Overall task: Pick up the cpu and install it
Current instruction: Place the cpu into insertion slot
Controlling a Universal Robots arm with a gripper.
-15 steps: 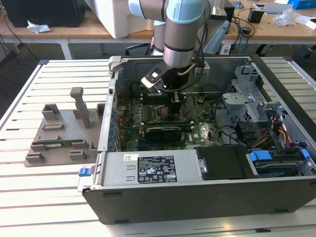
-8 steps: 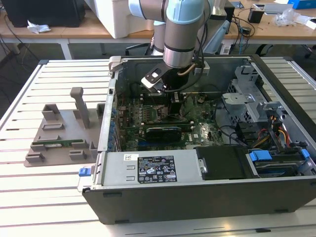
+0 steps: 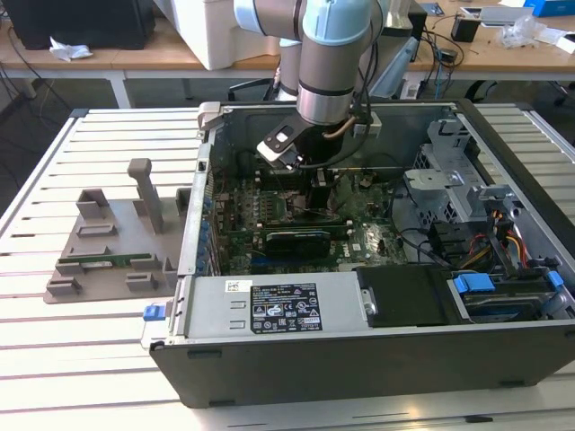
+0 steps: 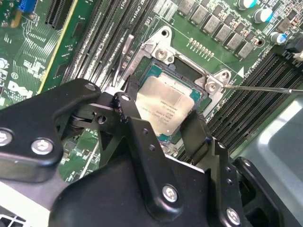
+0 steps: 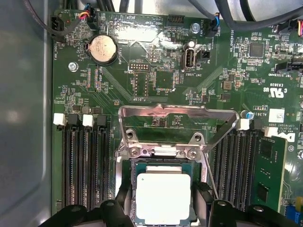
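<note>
Second wrist view is showing the pincer [image 4: 162, 109] straddling the cpu [image 4: 165, 101] at two opposite edges, not yet gripping it. The cpu is lying flat within the motherboard socket [image 4: 161, 45], its green edge showing inside the socket's frame.

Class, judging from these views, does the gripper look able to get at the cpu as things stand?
Probably yes: the gripper hangs directly over the cpu, the socket's load plate is swung open, and nothing lies between them.
</note>
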